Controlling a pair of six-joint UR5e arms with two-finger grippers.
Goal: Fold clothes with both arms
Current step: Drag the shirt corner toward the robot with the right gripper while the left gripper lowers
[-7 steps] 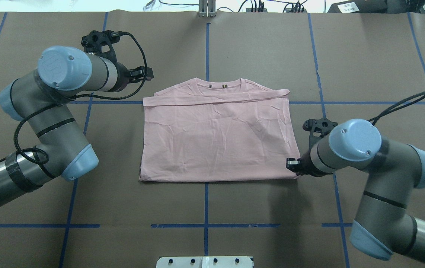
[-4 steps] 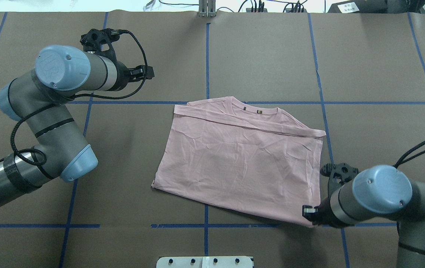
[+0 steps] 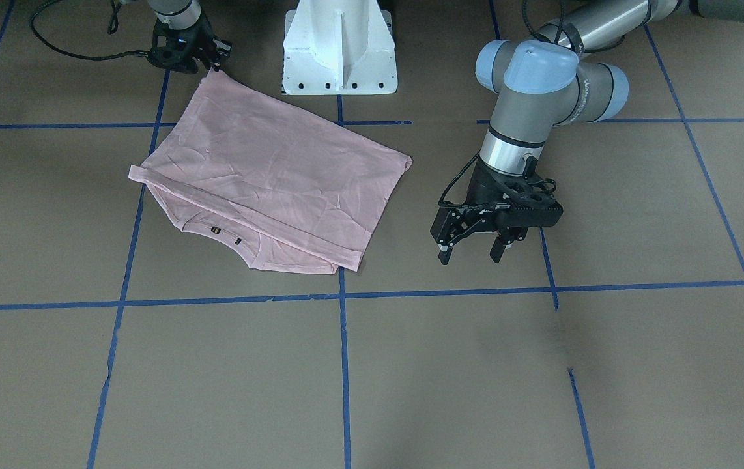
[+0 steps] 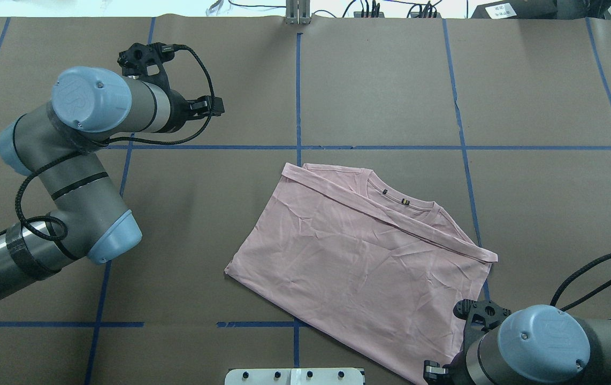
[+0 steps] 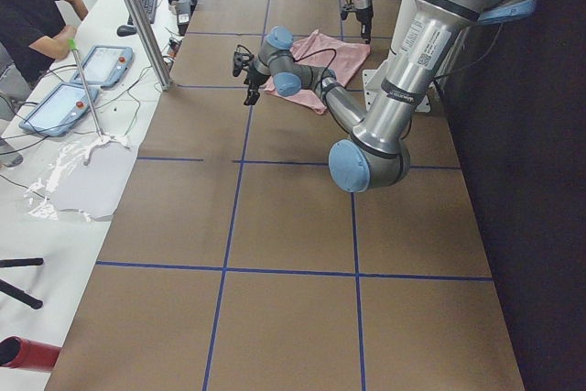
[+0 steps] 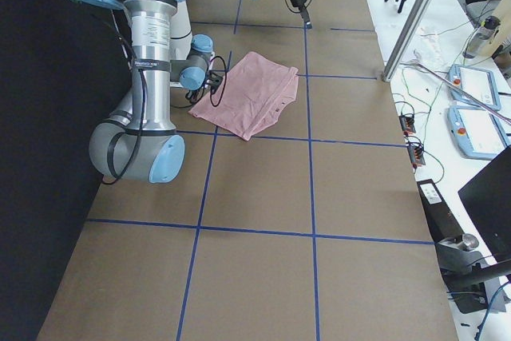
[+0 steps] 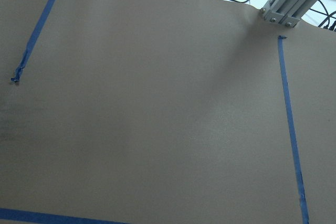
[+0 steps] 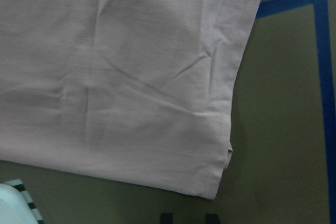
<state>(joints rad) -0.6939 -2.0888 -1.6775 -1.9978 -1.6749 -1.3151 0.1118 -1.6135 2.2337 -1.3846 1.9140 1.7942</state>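
Observation:
The pale pink T-shirt (image 4: 359, 262) lies folded and flat on the brown table, plain side up and turned at an angle, with its ribbed neck (image 4: 399, 200) away from the robot. It also shows in the front view (image 3: 268, 176). My right gripper (image 3: 215, 57) sits low at the shirt's corner nearest the robot's base. In the right wrist view the gripper (image 8: 188, 217) has its fingertips a little apart, the shirt corner (image 8: 210, 190) lies just ahead of them, and no cloth is between them. My left gripper (image 3: 470, 253) is open and empty, well clear of the shirt.
The white pedestal (image 3: 339, 45) stands close beside the right gripper and the shirt's near corner. Blue tape lines (image 4: 297, 91) cross the table. An aluminium post (image 7: 286, 3) and cables stand at the far edge. An operator (image 5: 32, 6) sits beyond the table's far edge.
My right gripper has moved back toward the robot's base, and the shirt has slid and turned with it, its right side now nearest the pedestal. The left arm has barely moved.

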